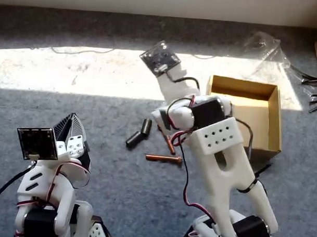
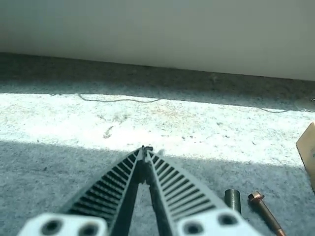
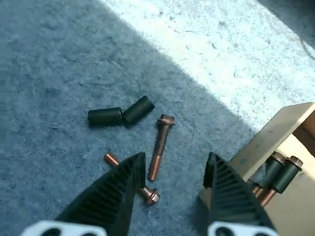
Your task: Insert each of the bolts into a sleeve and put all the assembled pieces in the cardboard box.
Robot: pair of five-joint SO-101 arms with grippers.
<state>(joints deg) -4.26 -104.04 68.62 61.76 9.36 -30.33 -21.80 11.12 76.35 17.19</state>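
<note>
Copper bolts [image 1: 164, 158], two, were left loose on the carpet [image 1: 119, 200], with two black sleeves [image 1: 146, 127] at their 10 o'clock. Two joined pieces [image 3: 272, 171] were laid in the cardboard box [image 1: 273, 120] at 3 o'clock. The right gripper [image 3: 175, 158] was held apart over the bolts; one probably had to be pinched next. The left gripper [image 2: 145, 152] was pressed together, empty.

Both arms have white printed shells around black servo blocks. The right arm [image 1: 227, 173] has a bracket [image 1: 220, 135] pierced by rows of small round holes, with a long slot in the link below it; a red wire [image 1: 186, 176] and a black cable run along it. The left arm [image 1: 46, 198] has looping red and white leads. Each wrist bears a dark square camera board [image 1: 159, 58]. The left gripper [image 2: 143, 150] and the right gripper [image 3: 175, 158] have black, tapering, ribbed fingers [image 3: 118, 191] on white bases with dark screw holes.
</note>
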